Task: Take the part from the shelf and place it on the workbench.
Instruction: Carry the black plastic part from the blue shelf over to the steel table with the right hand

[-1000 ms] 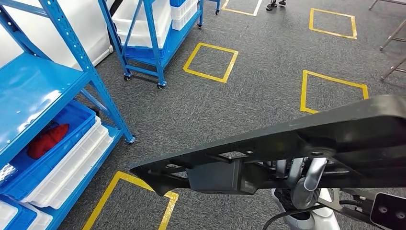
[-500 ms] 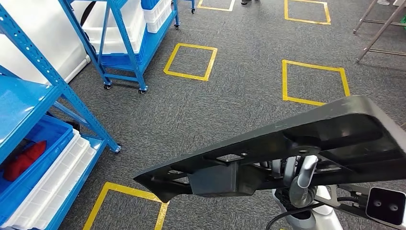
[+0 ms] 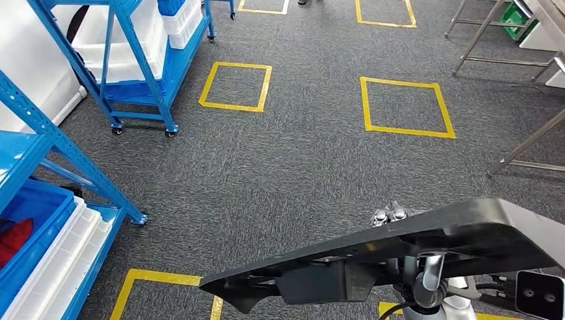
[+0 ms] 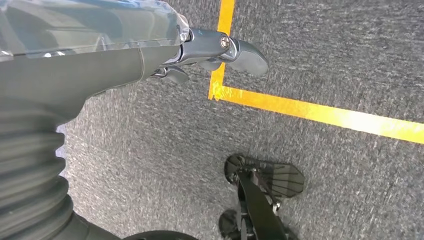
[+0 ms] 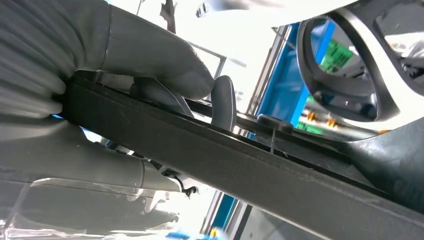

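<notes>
The part is a long, flat black plastic panel with ribs and a boxy block on its underside. It stretches across the bottom of the head view, above the carpet. My right hand holds it from below near its right end, with fingertips hooked over its far edge. The right wrist view shows the right hand clamped on the panel's edge, thumb on one side and fingers on the other. My left hand hangs over the carpet holding nothing, its thumb sticking out.
A blue shelf with a blue bin and white trays stands at the left. A wheeled blue rack stands behind it. Yellow tape squares mark the grey carpet. Metal table legs rise at the right.
The camera has turned right, so the shelf has slid out toward the left edge and metal table legs have come in at the right. The part now sits lower in the picture, still held.
</notes>
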